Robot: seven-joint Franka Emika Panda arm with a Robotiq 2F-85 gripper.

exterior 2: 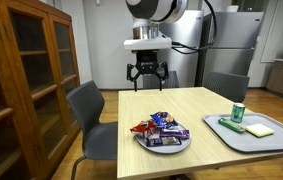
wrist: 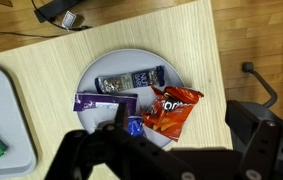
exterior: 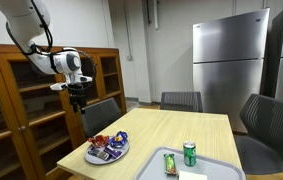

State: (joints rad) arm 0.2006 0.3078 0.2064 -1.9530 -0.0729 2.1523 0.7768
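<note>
1. Status. I have the gripper (exterior 2: pixel 147 72) high above the near end of the worktop (exterior 2: pixel 181 105). Its fingers (exterior 2: pixel 133 73) are released and spread wide, and they hold nothing. Nothing touches them.

2. Target location. The nearest things are the snack packets on the plate (exterior 2: pixel 166 148), which sits near the left near corner of the worktop in an exterior view. The wrist view looks almost straight down on the plate (wrist: pixel 91 75). An orange chip bag (wrist: pixel 173 108) lies to the right, a purple packet (wrist: pixel 106 101) to the left, and a grey-blue bar (wrist: pixel 131 80) on the far side of them. The packets overlap one another.

3. Step in hand. I judge this to be the approach phase: the arm hangs over the plate, well apart from it, with no contact made.

4. Next move requirements. A pick here would call for a straight descent with the fingers centred on one packet. The orange chip bag looks the most exposed. The overlap means a neighbouring packet could be dragged along.

5. Surroundings. A grey tray (exterior 2: pixel 221 135) lies to the right on the worktop, carrying an upright green can (exterior 2: pixel 238 113). A grey chair (exterior 2: pixel 91 115) stands at the left edge, beside a wooden cabinet (exterior 2: pixel 31 70). I judge that none of these obstructs a vertical path to the plate.
</note>
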